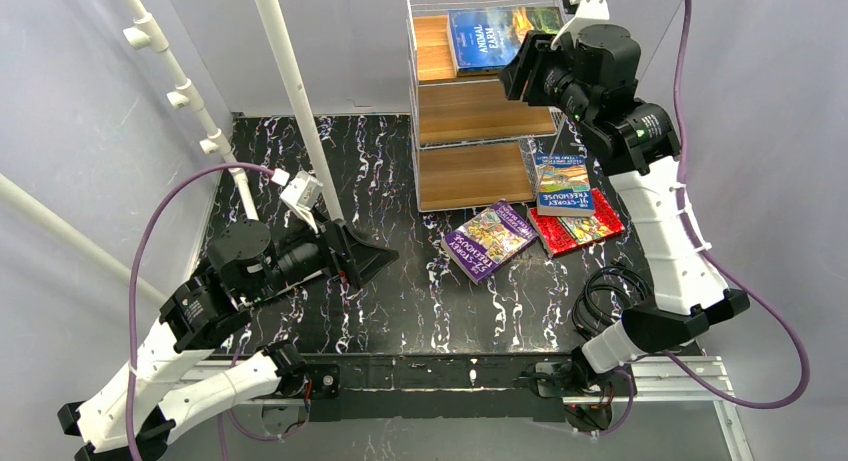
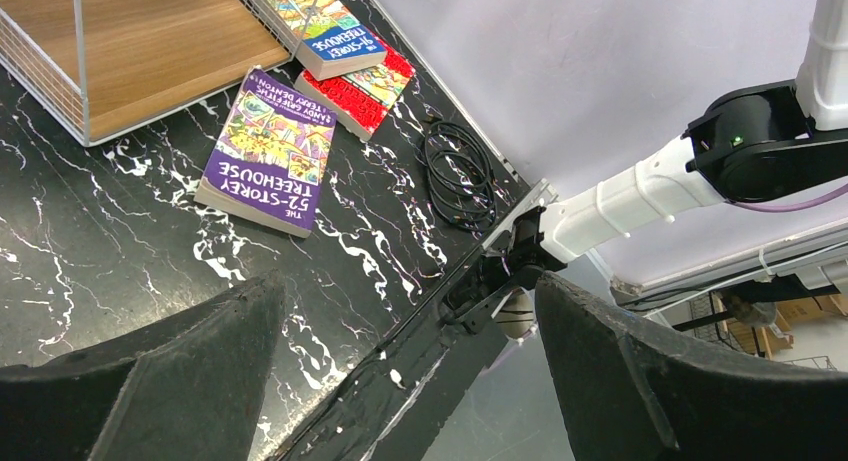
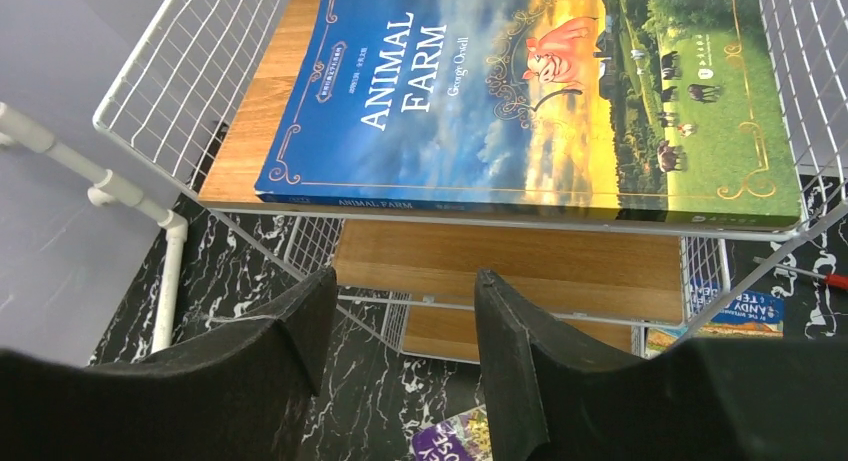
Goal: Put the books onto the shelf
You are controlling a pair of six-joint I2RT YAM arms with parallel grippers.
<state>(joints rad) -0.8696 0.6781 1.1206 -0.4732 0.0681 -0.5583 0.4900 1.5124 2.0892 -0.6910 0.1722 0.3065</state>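
Shelf (image 1: 475, 111): a white wire rack with three wooden boards stands at the far edge of the black marbled table (image 1: 400, 301), just right of centre.
Animal Farm (image 3: 520, 91): the blue paperback lies flat, cover up, on the top board. It fills most of the board's right side, with its spine facing the right arm.
Right gripper (image 3: 405, 291): level with the top tier's front right corner and pointing at the book's spine. Its jaws stand partly apart with only air between them, and the fingers are clear of both book and wire.
Purple book (image 1: 488, 239): a "52-Storey Treehouse" cover, flat on the table in front of the shelf's bottom board, near it but apart.
Blue book (image 1: 563, 184): another Treehouse title, lying by the shelf's right front corner and resting partly on the red one.
Red book (image 1: 580, 231): flat on the table beneath the blue book, its near edge and corner showing, just beside the purple book.
Left gripper (image 2: 408, 291): high over the left half of the table, well apart from every book and aimed toward them. Its jaws gape wide and hold nothing.
Cable (image 1: 605, 291): a black coil on the table near the right arm's base, closer to the arms than the red book.
Poles (image 1: 295, 91): white tubing rises at the left, behind the left arm.
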